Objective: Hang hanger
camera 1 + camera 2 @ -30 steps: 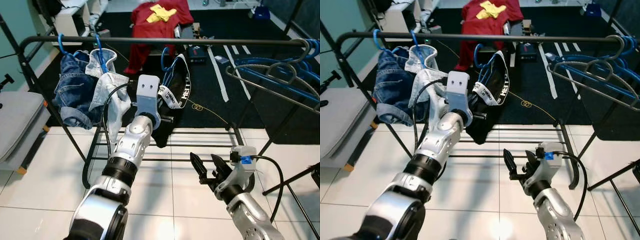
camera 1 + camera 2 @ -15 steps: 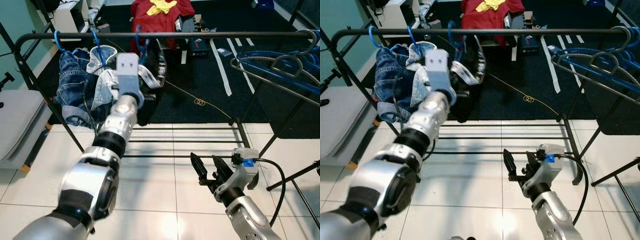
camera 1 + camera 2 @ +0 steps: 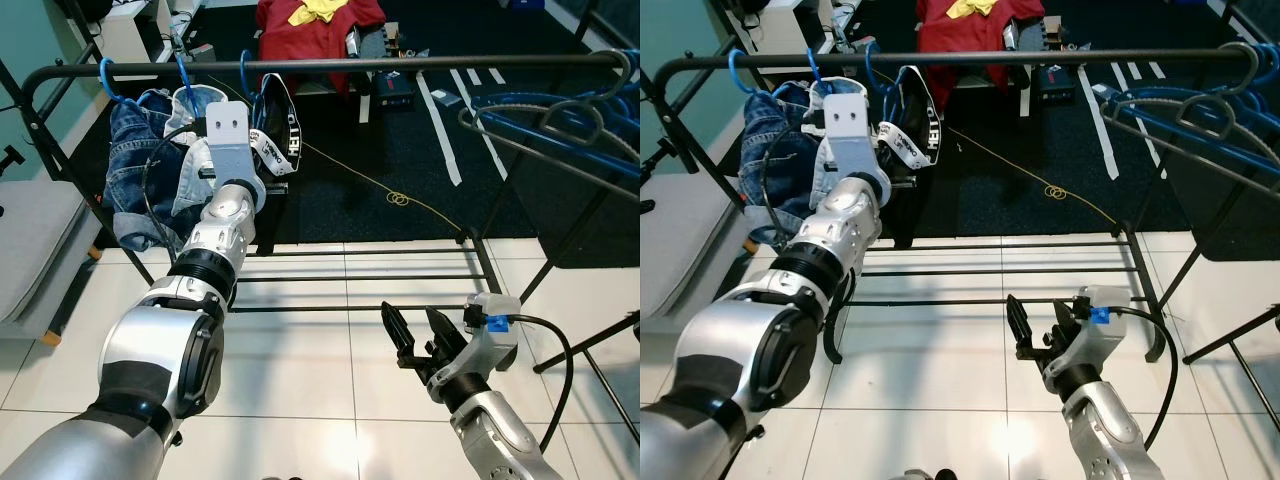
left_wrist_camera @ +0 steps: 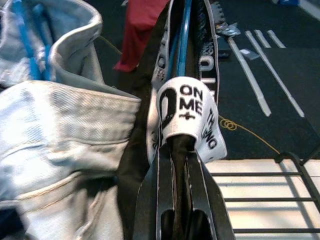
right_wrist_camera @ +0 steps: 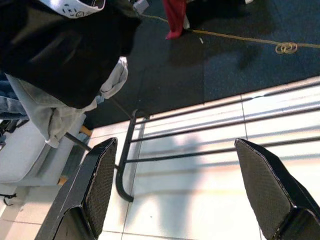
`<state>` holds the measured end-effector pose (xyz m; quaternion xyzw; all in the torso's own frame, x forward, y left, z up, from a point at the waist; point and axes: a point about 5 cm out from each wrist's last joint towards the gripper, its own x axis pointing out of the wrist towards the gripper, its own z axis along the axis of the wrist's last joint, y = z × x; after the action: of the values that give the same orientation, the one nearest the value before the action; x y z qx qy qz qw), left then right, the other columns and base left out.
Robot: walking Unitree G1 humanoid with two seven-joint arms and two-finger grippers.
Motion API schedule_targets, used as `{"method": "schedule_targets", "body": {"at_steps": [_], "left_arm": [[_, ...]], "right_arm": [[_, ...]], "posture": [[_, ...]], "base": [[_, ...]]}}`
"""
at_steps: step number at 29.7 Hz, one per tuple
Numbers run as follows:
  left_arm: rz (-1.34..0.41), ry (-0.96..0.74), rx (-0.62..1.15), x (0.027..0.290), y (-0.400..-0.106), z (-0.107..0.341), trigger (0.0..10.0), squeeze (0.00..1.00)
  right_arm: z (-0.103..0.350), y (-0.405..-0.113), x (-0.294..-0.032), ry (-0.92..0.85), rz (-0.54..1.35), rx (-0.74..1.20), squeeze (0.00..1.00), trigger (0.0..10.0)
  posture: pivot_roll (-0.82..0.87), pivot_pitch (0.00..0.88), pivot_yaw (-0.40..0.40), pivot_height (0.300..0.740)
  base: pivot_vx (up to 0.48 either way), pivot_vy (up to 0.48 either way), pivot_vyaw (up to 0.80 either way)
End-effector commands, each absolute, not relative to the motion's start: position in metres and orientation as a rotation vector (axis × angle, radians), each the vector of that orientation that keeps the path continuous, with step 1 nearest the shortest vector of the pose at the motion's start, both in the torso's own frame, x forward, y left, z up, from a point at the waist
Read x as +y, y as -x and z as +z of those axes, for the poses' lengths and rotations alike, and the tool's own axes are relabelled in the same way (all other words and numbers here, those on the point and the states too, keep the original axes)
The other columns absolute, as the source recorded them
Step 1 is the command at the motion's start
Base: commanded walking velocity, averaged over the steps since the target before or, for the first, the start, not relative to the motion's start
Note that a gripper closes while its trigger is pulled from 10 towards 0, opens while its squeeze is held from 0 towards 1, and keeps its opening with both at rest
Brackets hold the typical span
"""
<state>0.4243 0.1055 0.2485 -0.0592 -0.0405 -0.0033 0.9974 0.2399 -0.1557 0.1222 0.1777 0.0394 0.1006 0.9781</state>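
Left gripper (image 4: 181,150): fingers clamped on the black garment (image 3: 902,150) with the white printed waistband, which hangs on a blue hanger (image 3: 247,75) hooked over the rail (image 3: 400,65). Two more blue hangers (image 3: 110,80) carrying denim (image 3: 135,170) hang on the rail just beside this gripper. Right gripper (image 3: 420,340): fingers spread wide, holding nothing, high over the tiled floor (image 3: 330,400), well apart from the rail.
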Motion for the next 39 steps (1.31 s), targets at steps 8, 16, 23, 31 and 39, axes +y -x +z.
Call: {"method": "schedule_targets", "body": {"at_steps": [8,16,23,31,39], "left_arm": [[-0.054,0.097,-0.113,0.098,-0.426,0.263,10.0,0.0],[-0.006,0.154,-0.133,0.116,-0.428,0.271,10.0,0.0],[0.017,0.212,-0.113,0.12,-0.427,0.262,10.0,0.0],[0.082,0.207,-0.043,0.129,-0.424,0.235,10.0,0.0],[0.091,0.221,0.057,0.133,-0.417,0.198,10.0,1.0]], "right_arm": [[0.125,-0.228,-0.148,-0.374,0.183,0.077,0.0,10.0],[0.126,-0.226,-0.146,-0.39,0.183,0.077,0.0,10.0],[0.125,-0.227,-0.148,-0.387,0.182,0.086,0.0,10.0],[0.124,-0.228,-0.15,-0.379,0.175,0.093,0.0,10.0],[0.123,-0.229,-0.151,-0.374,0.176,0.098,0.0,10.0]], "posture": [[-0.21,0.251,0.159,0.74],[-0.2,0.253,0.15,0.74],[-0.21,0.242,0.143,0.74],[-0.2,0.227,0.139,0.74],[-0.19,0.22,0.134,0.74]], "base": [[0.103,0.0,0.0],[0.334,0.0,0.0],[0.091,0.0,0.0],[0.0,0.0,0.0],[0.0,0.0,0.0]]}}
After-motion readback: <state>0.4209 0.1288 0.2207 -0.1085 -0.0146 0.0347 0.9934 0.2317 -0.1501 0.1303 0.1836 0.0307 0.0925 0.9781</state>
